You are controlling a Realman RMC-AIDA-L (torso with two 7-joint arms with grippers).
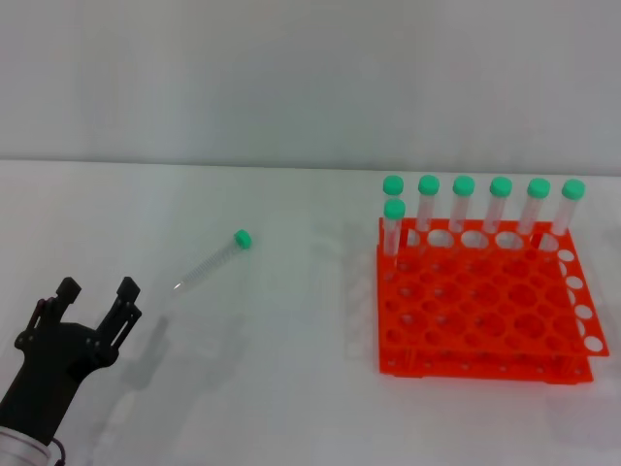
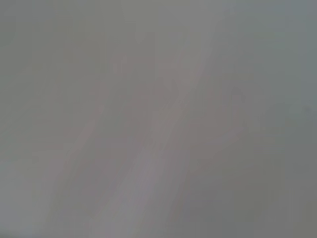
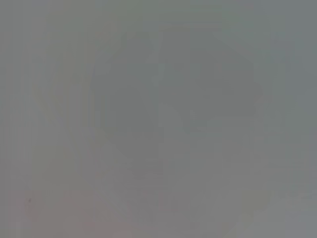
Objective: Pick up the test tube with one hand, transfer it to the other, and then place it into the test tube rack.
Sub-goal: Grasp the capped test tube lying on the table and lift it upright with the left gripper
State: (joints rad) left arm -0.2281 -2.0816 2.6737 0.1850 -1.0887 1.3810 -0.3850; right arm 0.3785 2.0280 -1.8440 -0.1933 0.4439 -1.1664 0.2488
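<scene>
A clear test tube (image 1: 210, 262) with a green cap lies flat on the white table at centre left, cap pointing to the far right. My left gripper (image 1: 97, 289) is open and empty, low at the front left, a short way in front and to the left of the tube's tip. The orange test tube rack (image 1: 485, 316) stands on the right. The right gripper is out of view. Both wrist views show only plain grey.
Several green-capped tubes (image 1: 464, 204) stand upright in the rack's far row, and one more (image 1: 393, 225) stands in the second row at its left end. The white table (image 1: 291, 388) stretches between the tube and the rack.
</scene>
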